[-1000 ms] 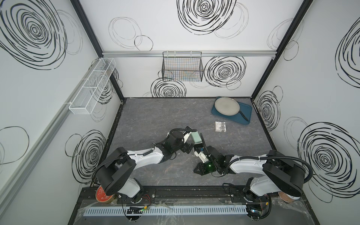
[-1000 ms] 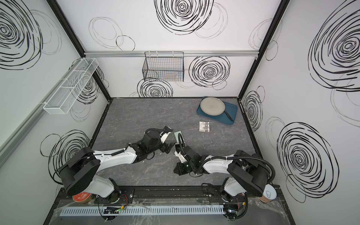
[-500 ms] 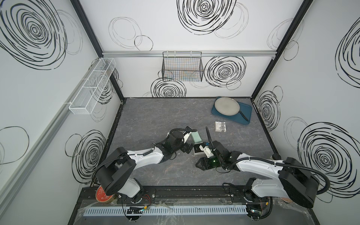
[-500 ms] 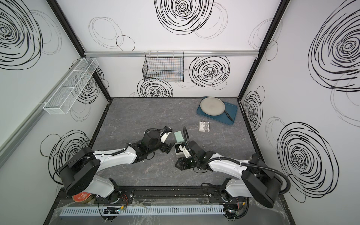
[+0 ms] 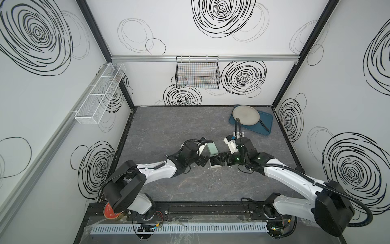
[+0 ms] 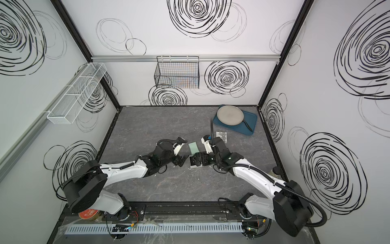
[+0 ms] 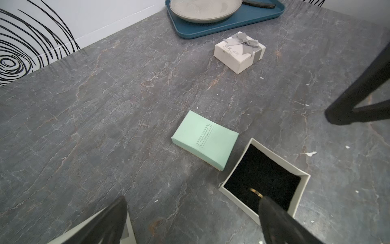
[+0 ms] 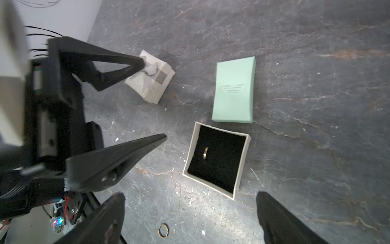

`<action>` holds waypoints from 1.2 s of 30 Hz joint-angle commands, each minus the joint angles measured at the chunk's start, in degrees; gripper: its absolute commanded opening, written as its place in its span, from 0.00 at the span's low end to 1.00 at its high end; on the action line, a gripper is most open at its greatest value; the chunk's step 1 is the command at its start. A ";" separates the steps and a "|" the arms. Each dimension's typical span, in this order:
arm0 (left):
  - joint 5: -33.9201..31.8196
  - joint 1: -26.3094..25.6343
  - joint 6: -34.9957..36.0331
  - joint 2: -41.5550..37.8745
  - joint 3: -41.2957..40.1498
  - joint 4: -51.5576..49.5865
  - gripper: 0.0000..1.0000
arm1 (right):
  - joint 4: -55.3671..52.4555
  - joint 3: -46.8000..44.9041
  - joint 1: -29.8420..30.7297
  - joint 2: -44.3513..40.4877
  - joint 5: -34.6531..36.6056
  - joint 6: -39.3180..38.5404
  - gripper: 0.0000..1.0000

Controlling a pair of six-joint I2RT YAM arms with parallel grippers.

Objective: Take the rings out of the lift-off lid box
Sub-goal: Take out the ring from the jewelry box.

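Observation:
The lift-off lid box [image 8: 242, 160] stands open mid-table, white with a black lining [image 7: 261, 169], and shows in both top views [image 5: 214, 166] [image 6: 193, 165]. One thin gold ring [image 8: 205, 153] stands in the lining [image 7: 256, 192]. Another ring [image 8: 163, 230] lies flat on the table in front of the box, between the fingers of my open right gripper [image 8: 190, 196] [image 5: 220, 158]. My left gripper [image 7: 193, 199] [image 5: 203, 161] is open beside the box, one finger over its near corner. The bow-topped lid [image 8: 156, 84] lies under the left gripper's other finger.
A mint green flat box [image 8: 233, 90] [image 5: 212, 149] lies just behind the open box. A shut white box with a grey bow [image 7: 239, 52] sits farther back, near a blue tray [image 5: 266, 124] bearing a grey plate [image 5: 245, 115]. A wire basket [image 5: 197, 72] hangs on the back wall.
My right gripper has gone from shut to open. Its arm has reached farther back across the table, so the gripper is over the open box. The left arm has not moved.

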 commanded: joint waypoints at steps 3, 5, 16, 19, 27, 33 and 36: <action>-1.67 -0.62 -0.41 1.01 0.27 0.46 1.00 | 1.92 3.25 -0.01 6.38 3.73 2.36 0.83; -1.71 -0.57 -0.68 1.27 0.28 0.62 1.00 | 1.01 4.78 0.29 8.75 5.60 3.14 0.70; -0.14 -0.29 -1.74 4.27 0.50 3.09 1.00 | 4.99 5.79 5.67 18.19 7.47 7.38 0.41; -0.26 -0.21 -2.31 5.07 0.45 3.67 1.00 | 6.45 5.16 5.97 18.92 7.90 8.41 0.39; 0.08 0.05 -3.24 6.66 0.55 5.30 1.00 | 6.91 5.11 5.99 20.78 8.04 8.68 0.34; 0.68 0.05 -3.69 8.41 0.80 6.66 1.00 | 7.17 5.10 6.03 21.74 8.30 8.92 0.32; 0.88 0.09 -3.79 8.92 0.94 6.82 1.00 | 7.20 4.94 6.04 22.07 8.30 9.03 0.30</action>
